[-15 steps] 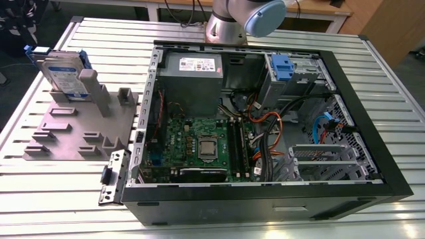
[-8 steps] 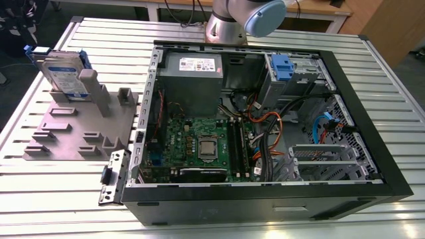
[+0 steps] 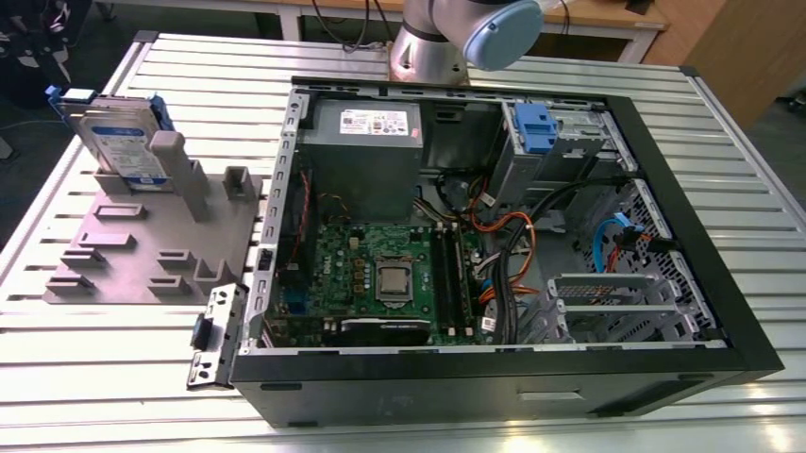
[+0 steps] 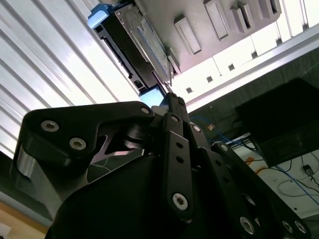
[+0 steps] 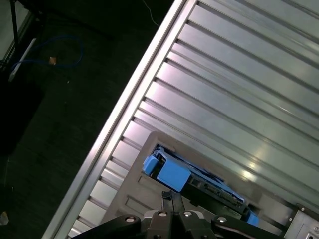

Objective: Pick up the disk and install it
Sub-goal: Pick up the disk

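- My pincer [image 5: 167, 195] is drawn narrow. In both wrist views the 2 fingers meet at 1 tip, and nothing sits between them.
- The disk [image 5: 199, 181] lies past that tip and clear of it, with open space between us (no contact that I can see). In the first wrist view its blue carrier corner is the part nearest my fingertips.
- In the second wrist view the disk [image 4: 134, 45] shows edge-on beyond my pincer [image 4: 171, 98], metal face and dark side both in sight.
- In the exterior view the disk [image 3: 120, 142] stands on edge, slightly tilted, in a slot at the far corner of a grey holder [image 3: 139, 245]. Its white-and-blue label faces the camera.
- My arm [image 3: 435, 47] rises behind the computer case as 1 silver column topped by a blue-capped joint [image 3: 504, 28].
- The holder lies flat on the slatted metal table [image 3: 101, 330], just beside the case on the exterior view's left.
- The case [image 3: 705, 311] lies on its side with the panel off. Inside it are the motherboard [image 3: 377, 274], a grey power-supply box [image 3: 365, 142] and a blue latch [image 3: 535, 123] at the drive bay.
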### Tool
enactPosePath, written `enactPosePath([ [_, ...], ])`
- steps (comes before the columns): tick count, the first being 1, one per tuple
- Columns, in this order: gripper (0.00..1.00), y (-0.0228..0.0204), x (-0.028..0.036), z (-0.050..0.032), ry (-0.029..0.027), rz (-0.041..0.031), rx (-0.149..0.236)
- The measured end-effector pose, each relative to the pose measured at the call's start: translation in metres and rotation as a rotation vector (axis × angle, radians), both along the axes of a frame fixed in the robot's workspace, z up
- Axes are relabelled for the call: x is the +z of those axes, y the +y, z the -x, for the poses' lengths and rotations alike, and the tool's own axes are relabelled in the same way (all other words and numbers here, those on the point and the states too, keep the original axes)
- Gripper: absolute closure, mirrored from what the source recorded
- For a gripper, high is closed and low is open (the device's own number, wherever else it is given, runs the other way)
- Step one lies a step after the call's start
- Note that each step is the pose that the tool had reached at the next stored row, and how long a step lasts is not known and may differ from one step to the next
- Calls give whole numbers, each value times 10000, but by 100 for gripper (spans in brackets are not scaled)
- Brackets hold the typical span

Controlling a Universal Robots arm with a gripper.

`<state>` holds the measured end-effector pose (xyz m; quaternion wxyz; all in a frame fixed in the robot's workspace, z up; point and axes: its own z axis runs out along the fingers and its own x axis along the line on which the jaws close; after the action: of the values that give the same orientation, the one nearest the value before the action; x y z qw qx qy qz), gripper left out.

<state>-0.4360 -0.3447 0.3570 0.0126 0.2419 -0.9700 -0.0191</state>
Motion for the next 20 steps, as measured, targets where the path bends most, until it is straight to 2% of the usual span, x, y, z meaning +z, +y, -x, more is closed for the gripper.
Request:
enactPosePath([
  [8,89,0,0,0,0,0,267],
  [20,89,0,0,0,0,0,296],
])
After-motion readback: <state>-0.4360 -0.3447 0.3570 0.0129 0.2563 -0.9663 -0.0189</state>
